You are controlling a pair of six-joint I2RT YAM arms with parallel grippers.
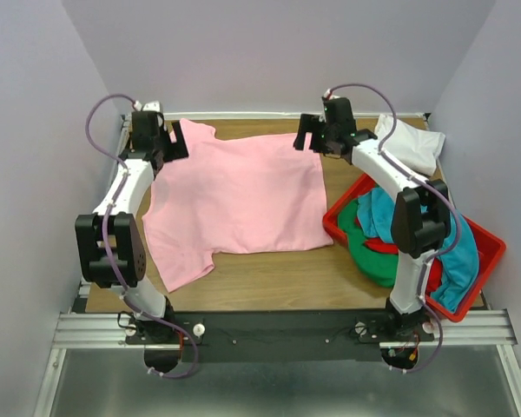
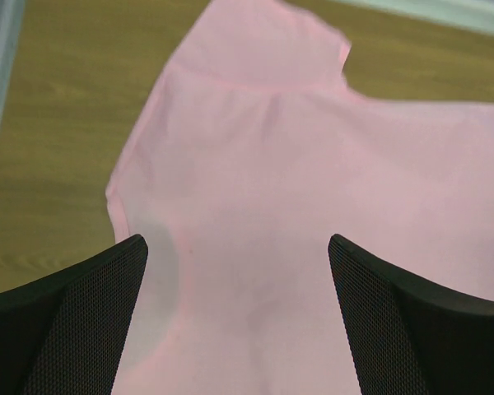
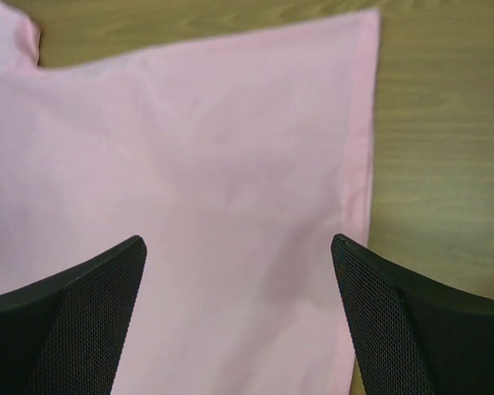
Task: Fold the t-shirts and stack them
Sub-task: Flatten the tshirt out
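A light pink t-shirt (image 1: 234,195) lies spread flat on the wooden table, its sleeves toward the left. My left gripper (image 1: 181,142) hovers open over the shirt's far left sleeve area; in the left wrist view its jaws (image 2: 237,243) stand wide with only pink cloth (image 2: 313,164) below. My right gripper (image 1: 306,135) hangs open above the far right hem corner; the right wrist view shows the wide gap (image 3: 239,243) over the pink shirt (image 3: 189,140). A folded white t-shirt (image 1: 412,143) rests at the back right.
A red plastic bin (image 1: 340,215) at the right holds crumpled teal (image 1: 460,261), green (image 1: 369,256) and red (image 1: 382,246) shirts. Purple walls close in on three sides. Bare wood (image 1: 278,278) shows in front of the pink shirt.
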